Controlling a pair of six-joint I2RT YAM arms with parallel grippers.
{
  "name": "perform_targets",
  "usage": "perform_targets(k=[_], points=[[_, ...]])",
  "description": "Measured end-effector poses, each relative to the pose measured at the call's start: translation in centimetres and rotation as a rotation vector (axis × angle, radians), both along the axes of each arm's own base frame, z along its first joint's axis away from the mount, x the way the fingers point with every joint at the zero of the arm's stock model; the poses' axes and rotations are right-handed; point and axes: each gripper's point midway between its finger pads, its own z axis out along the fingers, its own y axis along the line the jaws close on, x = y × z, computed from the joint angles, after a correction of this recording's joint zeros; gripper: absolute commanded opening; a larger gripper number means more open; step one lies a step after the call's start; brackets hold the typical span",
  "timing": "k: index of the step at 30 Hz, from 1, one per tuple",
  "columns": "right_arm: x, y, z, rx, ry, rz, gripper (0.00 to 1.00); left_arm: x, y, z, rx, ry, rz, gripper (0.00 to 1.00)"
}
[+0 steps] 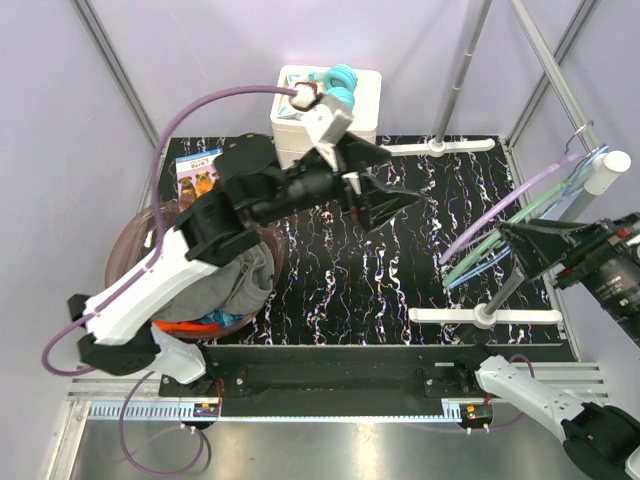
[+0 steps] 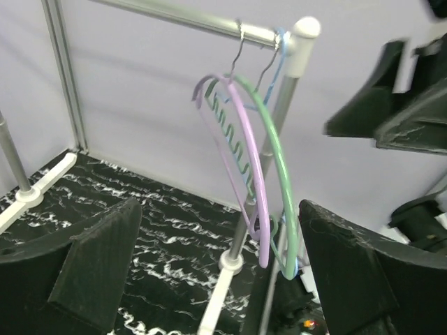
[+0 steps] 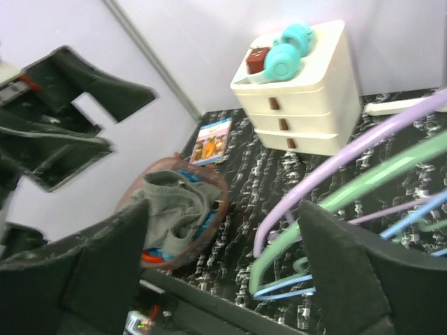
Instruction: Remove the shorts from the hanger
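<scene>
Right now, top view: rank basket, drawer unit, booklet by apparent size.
1. basket, largest, though partly covered
2. drawer unit, taller, so nearer the camera, yet looks smaller
3. booklet, clearly smallest

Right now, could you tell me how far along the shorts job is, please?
Done: the purple plastic hanger, green hanger and blue hanger hang bare; dark grey fabric shorts lie atop orange fabric and blue fabric in the round translucent basket. In hand: nothing; left gripper and right gripper are open, empty. Left: apparently nothing, no shorts on any hanger.
</scene>
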Motion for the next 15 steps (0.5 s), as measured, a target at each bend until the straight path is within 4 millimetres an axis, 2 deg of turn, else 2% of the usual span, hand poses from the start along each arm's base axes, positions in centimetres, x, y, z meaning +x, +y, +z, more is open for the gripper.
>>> perform_targets(k=[3, 7, 11, 15], points=[[-0.7, -1.2, -0.7, 0.015, -0.004, -0.039, 1.00, -1.3, 2.0, 0.0, -0.032, 0.040, -0.002, 0.99], [-1.7, -2.3, -1.0, 0.031, -0.004, -0.063, 1.00, -1.7, 3.5, -2.5, -0.014, 0.116, 0.024, 0.99], [-1.6, -2.1, -2.1, 0.010, 0.044, -0.059, 1.00, -1.7, 5.2, -5.3, 0.005, 0.189, 0.079, 0.99], [-0.7, -1.3, -3.4, -0.026, 0.111, -0.050, 1.00, -2.5, 8.6, -6.4, -0.018, 0.237, 0.142, 0.99]])
